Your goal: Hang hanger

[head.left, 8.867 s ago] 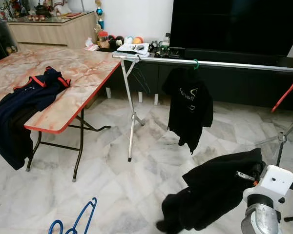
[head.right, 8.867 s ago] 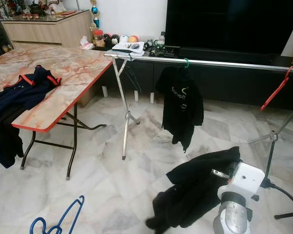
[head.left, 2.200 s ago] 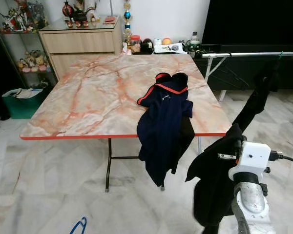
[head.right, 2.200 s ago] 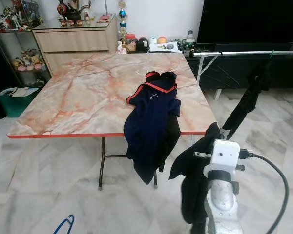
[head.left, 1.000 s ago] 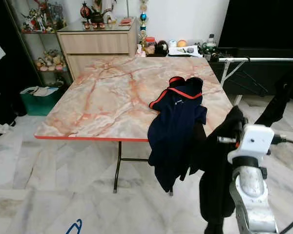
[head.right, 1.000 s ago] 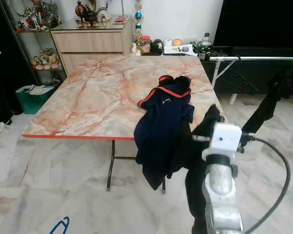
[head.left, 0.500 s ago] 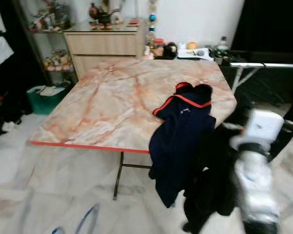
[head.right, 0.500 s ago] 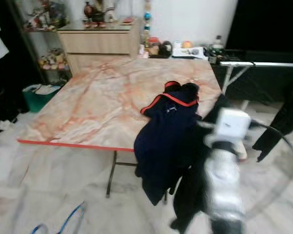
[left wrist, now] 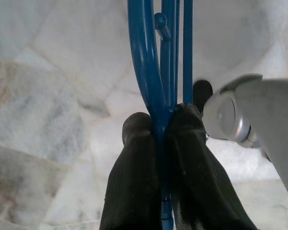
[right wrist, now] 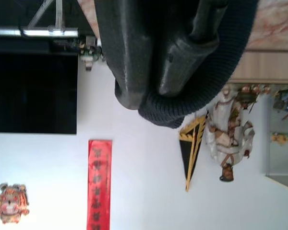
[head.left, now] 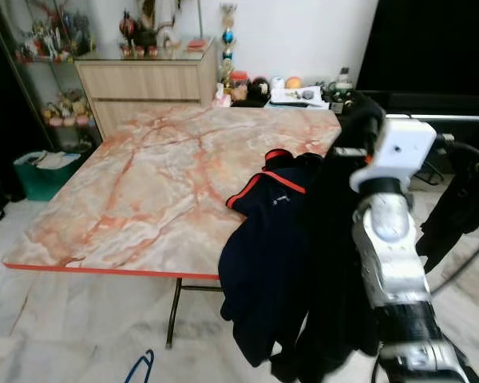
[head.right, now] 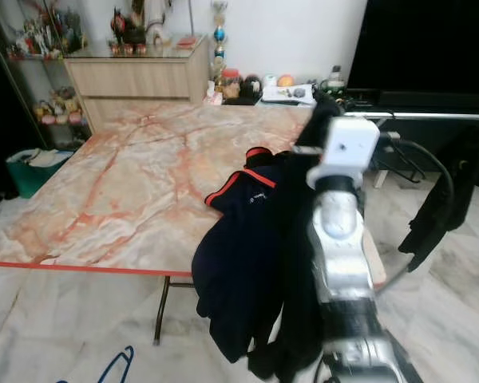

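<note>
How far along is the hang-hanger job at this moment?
Done: a black garment already hangs at the rack rail. In hand: the left gripper is shut on the blue hanger, low near the floor, and the right gripper grips a black knit garment raised beside the marble table. Left: dressing the hanger and hanging it; a navy jacket lies draped over the table edge.

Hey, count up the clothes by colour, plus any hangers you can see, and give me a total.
Black garments: 2 (held garment, hung garment)
Navy garment with red trim: 1
Blue hanger: 1
Total: 4
</note>
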Controlling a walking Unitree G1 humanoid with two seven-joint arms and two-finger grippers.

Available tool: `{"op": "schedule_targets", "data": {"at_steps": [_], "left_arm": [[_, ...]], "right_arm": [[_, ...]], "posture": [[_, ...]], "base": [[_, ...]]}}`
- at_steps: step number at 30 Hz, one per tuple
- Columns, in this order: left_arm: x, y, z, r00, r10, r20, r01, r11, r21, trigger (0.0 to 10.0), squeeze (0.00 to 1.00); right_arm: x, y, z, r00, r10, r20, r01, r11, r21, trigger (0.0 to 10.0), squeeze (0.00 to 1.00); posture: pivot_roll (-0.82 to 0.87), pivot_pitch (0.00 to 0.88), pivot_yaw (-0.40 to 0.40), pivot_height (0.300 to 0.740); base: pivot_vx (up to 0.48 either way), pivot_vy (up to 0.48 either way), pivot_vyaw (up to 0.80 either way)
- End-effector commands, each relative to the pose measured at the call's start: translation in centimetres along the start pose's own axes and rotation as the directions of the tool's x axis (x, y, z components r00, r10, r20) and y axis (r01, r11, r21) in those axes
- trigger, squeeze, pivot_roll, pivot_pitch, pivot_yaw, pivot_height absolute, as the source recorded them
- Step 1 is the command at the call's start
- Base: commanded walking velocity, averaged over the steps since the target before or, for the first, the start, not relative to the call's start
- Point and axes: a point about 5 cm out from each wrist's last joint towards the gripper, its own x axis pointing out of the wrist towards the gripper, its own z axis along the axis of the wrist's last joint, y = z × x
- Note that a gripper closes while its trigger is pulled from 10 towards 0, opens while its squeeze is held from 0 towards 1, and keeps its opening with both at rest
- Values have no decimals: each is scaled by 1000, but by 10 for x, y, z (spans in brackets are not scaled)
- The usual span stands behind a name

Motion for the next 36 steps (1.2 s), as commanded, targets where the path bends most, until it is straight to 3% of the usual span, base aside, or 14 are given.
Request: {"op": "schedule_targets", "data": {"at_steps": [1, 10, 14, 20, 21, 25, 27, 29, 30, 31, 34, 36], "left_arm": [[1, -3, -1, 1000, -9, -10, 9, 1000, 16, 10000, 0], [-1, 5, -2, 1000, 2, -16, -2, 1000, 13, 10000, 0], [-1, 6, -1, 1000, 3, -16, -3, 1000, 13, 10000, 0], [1, 1, 4, 1000, -2, -13, 2, 1000, 15, 10000, 0], [2, -5, 4, 1000, -10, -14, 10, 1000, 16, 10000, 0], [3, -11, 2, 1000, -20, -16, 20, 1000, 16, 10000, 0], [3, -19, -1, 999, -30, -21, 31, 999, 17, 10000, 0], [3, -22, -2, 999, -35, -23, 35, 999, 19, 10000, 0], [3, -28, -4, 999, -43, -28, 44, 999, 21, 10000, 0], [3, -28, -4, 999, -43, -28, 44, 999, 21, 10000, 0], [3, -34, -6, 998, -52, -32, 53, 998, 23, 10000, 0], [3, -35, -6, 998, -54, -32, 55, 998, 23, 10000, 0]], "right_arm": [[7, -11, 6, 999, -28, 22, 29, 999, -16, 10000, 0], [44, -9, 32, 997, 6, 79, -2, 999, -52, 10000, 0], [50, -8, 36, 996, 20, 86, -15, 998, -63, 10000, 0], [55, 5, 26, 990, 142, -16, -143, 984, -106, 10000, 0], [46, 15, 7, 967, 233, -101, -243, 964, -106, 10000, 0], [34, 22, -13, 936, 304, -179, -326, 939, -111, 10000, 0], [14, 27, -38, 899, 357, -254, -393, 914, -106, 10000, 0], [4, 27, -48, 887, 367, -279, -405, 910, -91, 10000, 0], [-14, 23, -68, 868, 362, -340, -402, 914, -54, 10000, 0], [-14, 23, -68, 868, 362, -340, -402, 914, -54, 10000, 0], [-44, 11, -92, 842, 332, -426, -362, 932, 13, 10000, 0], [-53, 9, -96, 833, 330, -445, -357, 934, 23, 10000, 0]], "posture": [[102, 0, 34, 740], [93, 5, 39, 740], [93, 5, 39, 740], [88, 7, 39, 740], [91, 7, 37, 740], [91, 6, 35, 740], [93, 4, 35, 740], [93, 4, 36, 740], [87, 5, 36, 740], [87, 5, 36, 740], [94, 3, 33, 740], [96, 0, 32, 740]], "base": [[307, 0, 0], [307, 0, 0], [307, 0, 0], [300, 0, 0], [0, 0, 0], [0, 0, 0], [0, 0, 0], [0, 0, 0], [0, 0, 0], [0, 0, 0], [0, 0, 0], [0, 0, 0]]}}
